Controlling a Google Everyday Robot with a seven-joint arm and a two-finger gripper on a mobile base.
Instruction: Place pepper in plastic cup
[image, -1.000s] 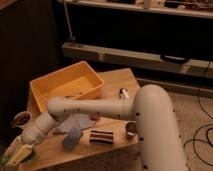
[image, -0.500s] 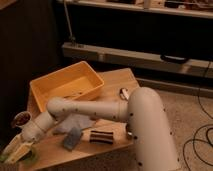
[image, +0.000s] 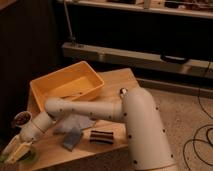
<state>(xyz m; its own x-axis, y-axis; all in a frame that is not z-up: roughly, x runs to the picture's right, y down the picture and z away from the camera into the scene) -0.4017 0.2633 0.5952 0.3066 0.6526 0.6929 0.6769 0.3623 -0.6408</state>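
Observation:
My gripper is at the bottom left, down over the front left corner of the wooden table, and it is shut. Its pale fingers point down and to the left. Right beside them, touching or just under the fingertips, a bit of pale-green translucent plastic cup shows. The pepper is hidden; I cannot tell whether it is between the fingers. The white arm stretches across the table from the lower right.
A yellow bin takes up the back of the table. A white cup with a dark reddish inside stands just above the wrist. A grey-blue cloth and a dark striped bar lie near the front edge.
The gripper has sunk slightly lower and further left toward the table's front left corner, beside the pale-green cup. The arm's elbow has shifted along with it.

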